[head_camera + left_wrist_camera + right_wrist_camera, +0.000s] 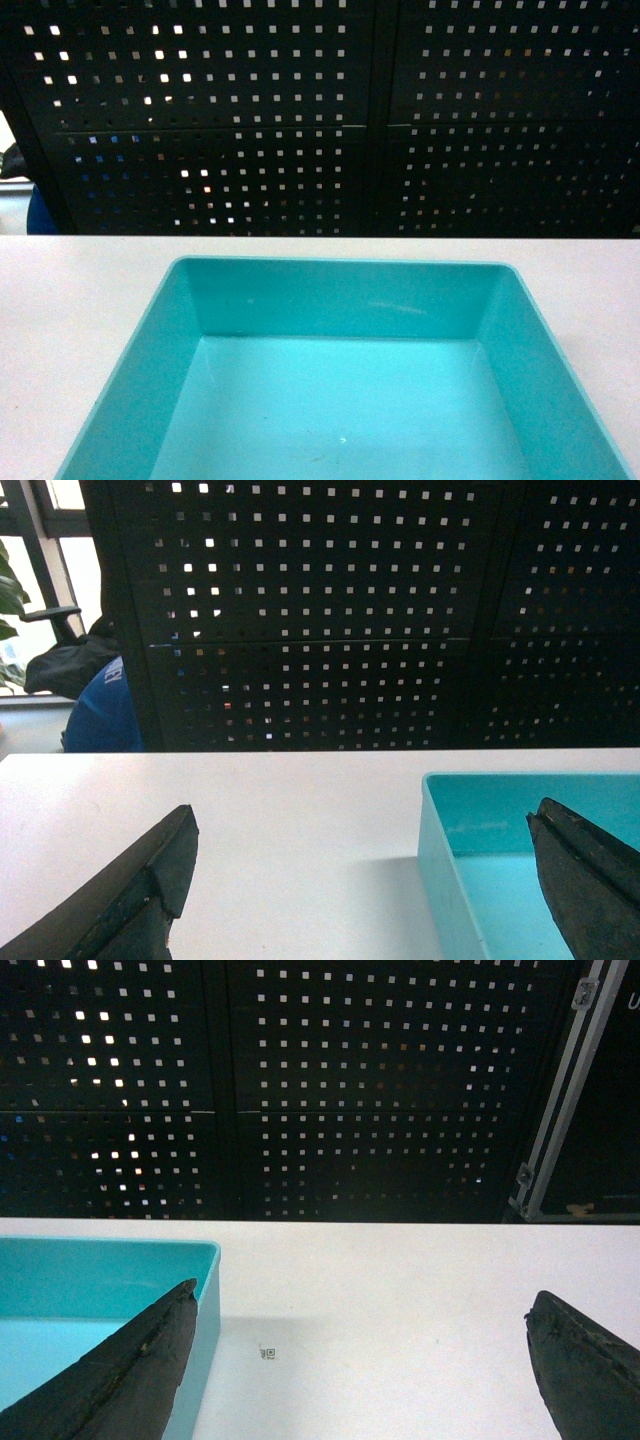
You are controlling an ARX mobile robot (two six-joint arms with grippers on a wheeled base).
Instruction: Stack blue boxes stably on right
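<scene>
A light turquoise open-top box (345, 390) fills the lower middle of the head view, resting empty on the white table (70, 300). My left gripper (365, 825) is open, its left finger over bare table and its right finger (590, 880) over the box's left wall (445, 870). My right gripper (360, 1305) is open too, with its left finger (130, 1370) over the box's right wall (195, 1340) and its right finger over bare table. Neither gripper appears in the head view. Only this one blue box is in view.
A black perforated panel wall (330, 120) stands behind the table's far edge. A small printed marker (268, 1354) lies on the table right of the box. A blue object (100, 715) and a metal-edged case (560, 1100) sit beyond the table's edge.
</scene>
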